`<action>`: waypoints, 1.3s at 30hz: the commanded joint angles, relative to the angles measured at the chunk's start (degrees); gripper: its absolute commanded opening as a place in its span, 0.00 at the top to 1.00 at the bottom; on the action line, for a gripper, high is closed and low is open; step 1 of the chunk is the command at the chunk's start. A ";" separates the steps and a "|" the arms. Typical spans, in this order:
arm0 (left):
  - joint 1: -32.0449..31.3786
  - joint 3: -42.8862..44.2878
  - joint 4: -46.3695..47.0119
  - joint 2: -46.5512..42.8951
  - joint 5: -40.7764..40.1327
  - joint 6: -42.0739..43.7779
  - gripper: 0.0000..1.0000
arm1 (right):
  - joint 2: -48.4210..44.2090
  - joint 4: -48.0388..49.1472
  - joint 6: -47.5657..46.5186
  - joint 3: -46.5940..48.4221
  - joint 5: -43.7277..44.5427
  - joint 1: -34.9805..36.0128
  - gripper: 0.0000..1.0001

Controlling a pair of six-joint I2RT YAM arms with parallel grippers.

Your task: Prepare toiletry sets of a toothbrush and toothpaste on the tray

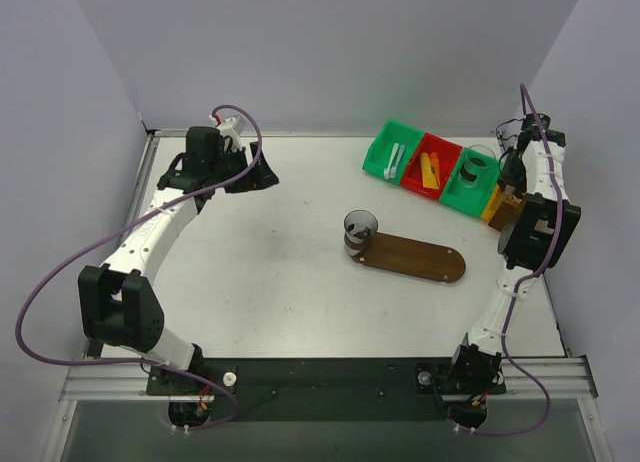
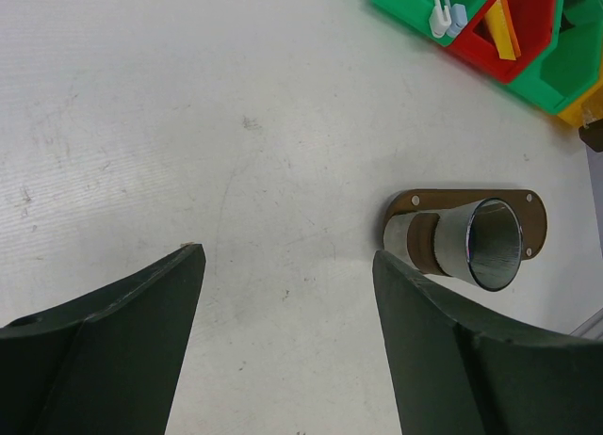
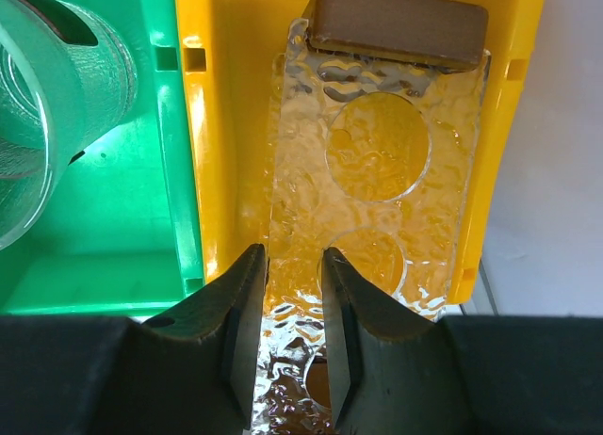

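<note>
The right gripper (image 3: pixel 292 261) has its two dark fingers a little apart over a clear plate (image 3: pixel 301 143), a rippled sheet with round holes that lies in the yellow bin (image 3: pixel 221 124) with a brown block (image 3: pixel 400 25) at its far end. Just beside it, the cup bin (image 3: pixel 141 218), a green one, holds one clear cup. Across the table (image 1: pixel 270 272) the left gripper (image 2: pixel 287 261) hangs spread wide with nothing between its fingers, well apart from the work. The tray (image 2: pixel 532 214) lies out in the middle with one clear cup (image 2: pixel 452 242) standing on its left end, and that cup looks empty to me. The toothbrushes (image 1: pixel 395 160) sit in the green bin at the row's left end and the toothpaste tubes (image 1: pixel 430 170) in the red bin (image 1: pixel 418 177) beside it, none on the tray. So I'd say the set is barely begun and the step in hand is fetching this plate. The next move wants a pinch on the plate, then a straight lift clear of the bin walls, with the thin sheet kept from slipping or twisting in the pinch, before it is carried toward the tray.
</note>
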 commanded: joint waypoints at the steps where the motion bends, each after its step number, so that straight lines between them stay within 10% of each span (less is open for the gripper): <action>1: 0.43 2.86 0.87 -0.05 -0.04 0.03 0.18 | 0.38 -2.34 -0.21 -0.98 0.16 -0.66 0.99; 39: 0.34 3.74 3.77 -0.58 4.09 1.35 0.19 | -28.96 3.64 -7.24 -19.24 0.51 7.86 1.00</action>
